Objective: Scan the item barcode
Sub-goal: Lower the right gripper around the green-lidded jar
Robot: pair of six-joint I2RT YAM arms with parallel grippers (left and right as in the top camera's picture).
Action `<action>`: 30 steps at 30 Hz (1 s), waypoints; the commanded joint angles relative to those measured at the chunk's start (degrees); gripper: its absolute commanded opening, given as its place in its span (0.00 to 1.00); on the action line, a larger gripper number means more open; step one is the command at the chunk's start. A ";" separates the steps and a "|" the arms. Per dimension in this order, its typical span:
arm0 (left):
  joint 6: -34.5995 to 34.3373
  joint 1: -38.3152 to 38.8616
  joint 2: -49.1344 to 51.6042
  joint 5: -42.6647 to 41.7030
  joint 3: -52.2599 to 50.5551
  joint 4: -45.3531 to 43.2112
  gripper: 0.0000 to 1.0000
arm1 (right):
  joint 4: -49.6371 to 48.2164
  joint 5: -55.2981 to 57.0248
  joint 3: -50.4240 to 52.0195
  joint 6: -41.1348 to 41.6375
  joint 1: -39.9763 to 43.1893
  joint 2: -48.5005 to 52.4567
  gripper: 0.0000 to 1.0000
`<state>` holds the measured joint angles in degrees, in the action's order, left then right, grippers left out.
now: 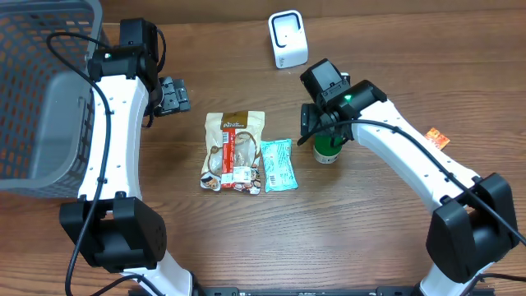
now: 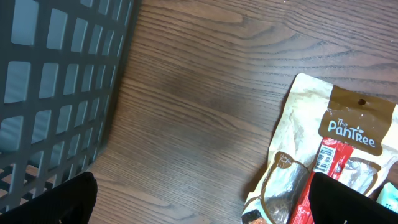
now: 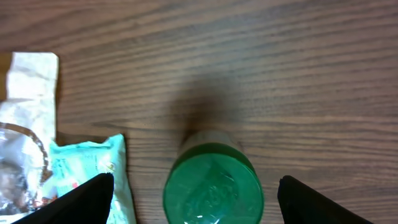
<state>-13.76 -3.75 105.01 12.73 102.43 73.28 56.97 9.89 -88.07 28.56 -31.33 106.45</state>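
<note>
- The left gripper (image 1: 174,94) is found over bare table (image 1: 370,238) just beside the basket (image 1: 41,99). Its jaws are spread wide with nothing between them, and it is well apart from the task item.
- The green-lidded container (image 1: 327,150) is recorded right of the table's centre, directly under the right gripper (image 1: 322,130).
- In the right wrist view the container's lid (image 3: 212,183) is seen between the two dark fingers (image 3: 87,199). A clear gap of table is left on either side, so the jaws are parted and nothing is gripped.
- The container is seen from above as a round, glossy green top with faint embossing. It appears to stand upright on the wood. Its side wall is largely hidden beneath the gripper, and no barcode can be made out in any view.
- A grey lattice basket is noted at the far left edge of the table.
- A beige and brown snack pouch (image 1: 234,148) lies flat at the centre, with a white barcode label on its red strip.
- A teal packet (image 1: 277,164) lies touching the pouch's right edge, just left of the container.
- A white scanner (image 1: 288,39) stands at the far edge, behind the container and apart from it. Only bare table lies between the two on the surface, though the right arm hangs over part of that stretch.
- A small orange packet (image 1: 437,138) lies to the right, partly under the right arm.
</note>
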 commanded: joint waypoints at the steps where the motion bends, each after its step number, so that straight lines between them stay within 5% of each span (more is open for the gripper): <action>1: 0.02 0.39 -0.11 0.79 0.87 -0.04 1.00 | -1.05 0.52 1.90 0.17 -0.09 -0.55 0.86; 19: 0.02 0.39 -0.11 0.79 0.87 -0.04 1.00 | -5.38 0.33 8.39 0.17 -0.11 0.13 0.84; 30: 0.02 0.39 -0.11 0.79 0.85 -0.04 1.00 | -0.24 -2.40 8.96 0.17 -0.15 0.13 0.60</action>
<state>-13.76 -3.75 105.01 12.73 102.43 73.28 54.81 9.54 -79.72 28.75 -31.33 106.43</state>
